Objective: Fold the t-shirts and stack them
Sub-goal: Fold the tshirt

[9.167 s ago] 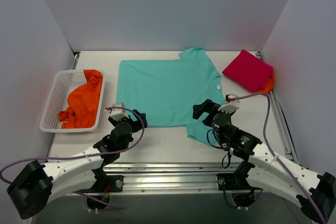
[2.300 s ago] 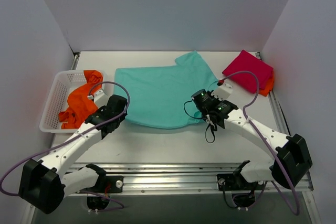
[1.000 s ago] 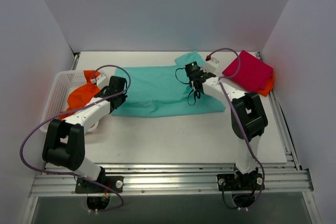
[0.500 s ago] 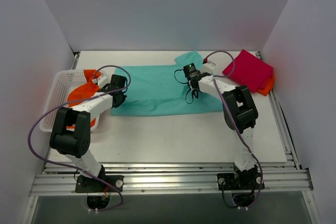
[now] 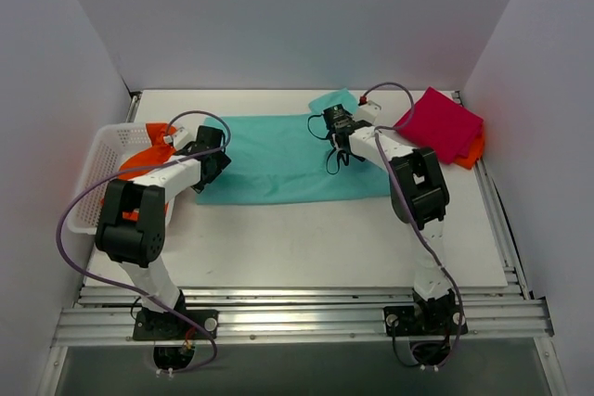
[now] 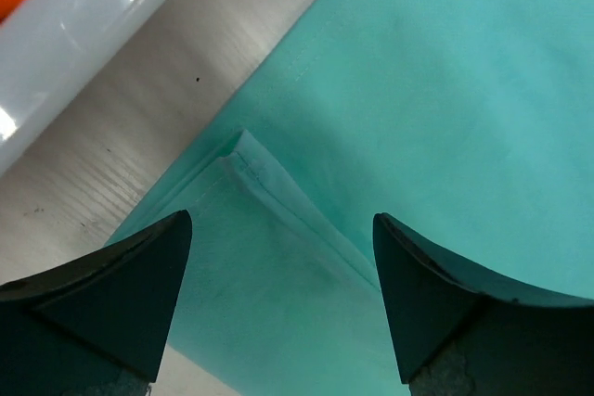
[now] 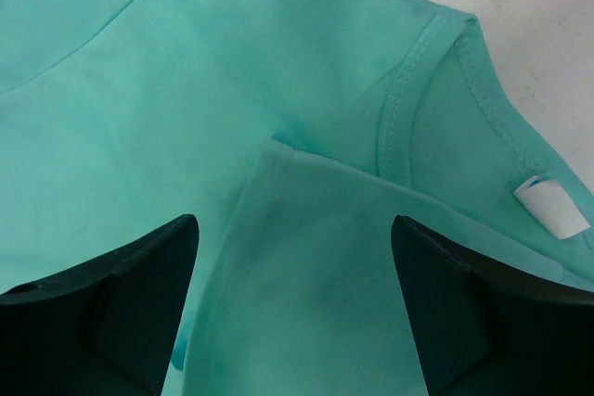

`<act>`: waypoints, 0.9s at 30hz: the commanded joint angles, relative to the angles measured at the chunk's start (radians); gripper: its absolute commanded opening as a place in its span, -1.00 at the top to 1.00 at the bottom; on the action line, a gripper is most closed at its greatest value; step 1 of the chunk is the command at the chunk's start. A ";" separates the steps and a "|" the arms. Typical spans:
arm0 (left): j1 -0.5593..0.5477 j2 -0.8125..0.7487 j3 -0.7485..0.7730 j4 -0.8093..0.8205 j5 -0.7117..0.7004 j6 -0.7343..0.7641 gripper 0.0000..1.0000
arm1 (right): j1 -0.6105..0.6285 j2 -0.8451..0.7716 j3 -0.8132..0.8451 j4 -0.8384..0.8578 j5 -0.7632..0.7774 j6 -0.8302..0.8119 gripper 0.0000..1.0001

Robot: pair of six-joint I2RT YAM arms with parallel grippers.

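1. The teal t-shirt lies flat across the far middle of the table. It is doubled over into a long band, with one sleeve poking out at the far edge.
2. I judge it light, thin and limp. It will sag from wherever I hold it, and one layer could slide off the other if I pinch only the top.
3. The best holds look like the stitched edges, which are thicker and less slippery than the open cloth. At the left end that is the folded corner, where two hemmed layers meet. At the right end it is the doubled edge just beside the collar seam and the white neck label.
4. My left tool hangs over that left corner with its fingers spread wide. The cloth lies loose between them and nothing is pinched.
5. My right tool is spread the same way above the fold by the collar, gripping nothing.
6. Further out, the magenta t-shirt sits folded at the far right of the table. A sliver of orange cloth shows under it.
7. At the left, a crumpled orange t-shirt lies in the white basket, just beside the left arm.
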 commanded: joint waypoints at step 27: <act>0.207 0.479 0.768 0.105 0.413 0.300 -0.72 | -0.291 0.201 0.419 0.339 -0.553 -0.469 -0.93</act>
